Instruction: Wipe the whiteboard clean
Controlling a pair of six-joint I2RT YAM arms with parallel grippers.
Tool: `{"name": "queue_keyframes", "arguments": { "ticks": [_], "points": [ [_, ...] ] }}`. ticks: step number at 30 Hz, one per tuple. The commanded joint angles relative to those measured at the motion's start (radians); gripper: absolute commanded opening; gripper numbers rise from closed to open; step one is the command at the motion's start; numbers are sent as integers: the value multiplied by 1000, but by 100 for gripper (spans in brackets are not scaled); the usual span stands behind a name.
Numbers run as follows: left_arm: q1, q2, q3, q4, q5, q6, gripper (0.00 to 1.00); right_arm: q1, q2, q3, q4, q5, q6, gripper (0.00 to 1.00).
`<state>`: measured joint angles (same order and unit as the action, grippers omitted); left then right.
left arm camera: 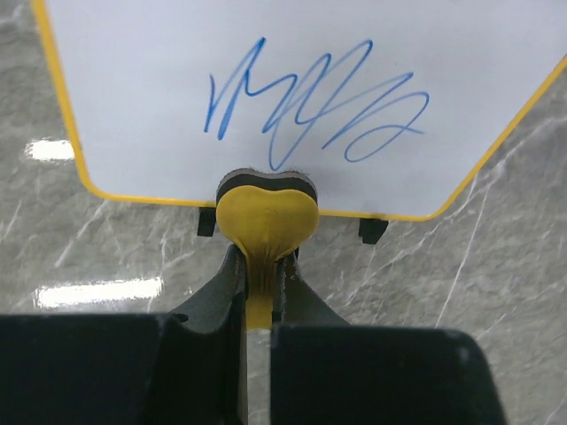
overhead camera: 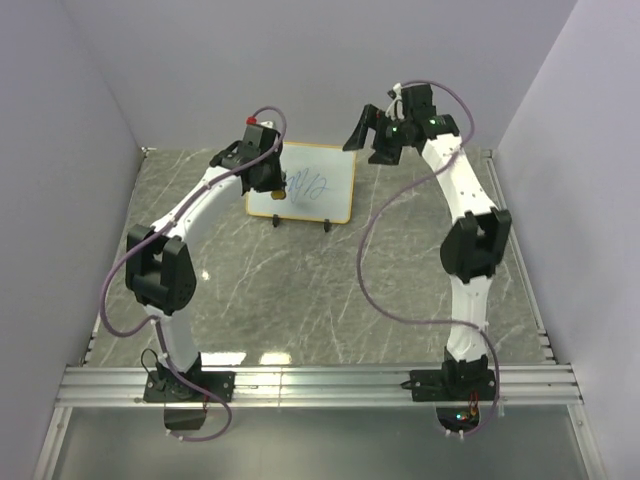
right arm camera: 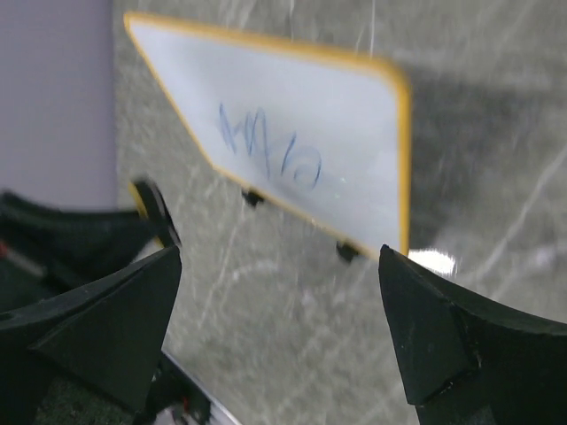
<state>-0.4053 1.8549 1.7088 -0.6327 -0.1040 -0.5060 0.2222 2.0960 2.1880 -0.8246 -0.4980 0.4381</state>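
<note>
The whiteboard (overhead camera: pixel 325 185) stands on the grey marble table at the back, white with a yellow frame and small black feet. A blue scribble (left arm camera: pixel 310 111) runs across its middle. My left gripper (left arm camera: pixel 261 266) is shut on a yellow heart-shaped eraser (left arm camera: pixel 266 212) with a dark felt face. It holds the eraser in front of the board, at the scribble's left end. In the top view the left gripper (overhead camera: pixel 270 185) is over the board's left part. My right gripper (right arm camera: pixel 279 257) is wide open and empty, raised above the table beside the board's right corner (overhead camera: pixel 365 135).
Purple walls close the table (overhead camera: pixel 330 290) in at the back and on both sides. An aluminium rail (overhead camera: pixel 320 385) runs along the near edge, with both arm bases on it. Cables loop from each arm.
</note>
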Motion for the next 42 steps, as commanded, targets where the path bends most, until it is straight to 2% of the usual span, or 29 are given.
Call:
{"name": "queue_keyframes", "arguments": {
  "ticks": [1,8,11,13,17,21,25,28,32,35,38,42],
  "points": [
    [-4,32,63,4,96,129,0,-76,154,145,98,-149,103,99],
    [-3,87,144,-10,179,139,0,-136,228,47,403,-240,255,94],
    [-4,122,208,-27,175,142,0,-133,289,100,426,-303,269,92],
    [-3,139,248,-61,156,144,0,-129,292,76,449,-355,274,91],
    [-3,132,170,-18,156,101,0,-124,257,-19,508,-404,278,89],
    [-10,167,187,4,175,73,0,-113,271,-39,565,-418,332,86],
    [-33,213,270,-7,173,84,0,-87,306,-17,570,-416,337,84],
    [-43,228,270,21,178,77,0,-63,314,-31,556,-412,321,77],
    [-72,225,241,89,155,98,0,-47,303,-72,522,-395,283,60],
    [-98,234,245,114,129,109,0,-44,291,-118,522,-378,263,52],
    [-116,256,264,131,130,107,0,-44,274,-177,532,-369,248,46],
    [-136,293,290,143,147,104,0,-44,263,-235,522,-355,222,45]
  ]
}}
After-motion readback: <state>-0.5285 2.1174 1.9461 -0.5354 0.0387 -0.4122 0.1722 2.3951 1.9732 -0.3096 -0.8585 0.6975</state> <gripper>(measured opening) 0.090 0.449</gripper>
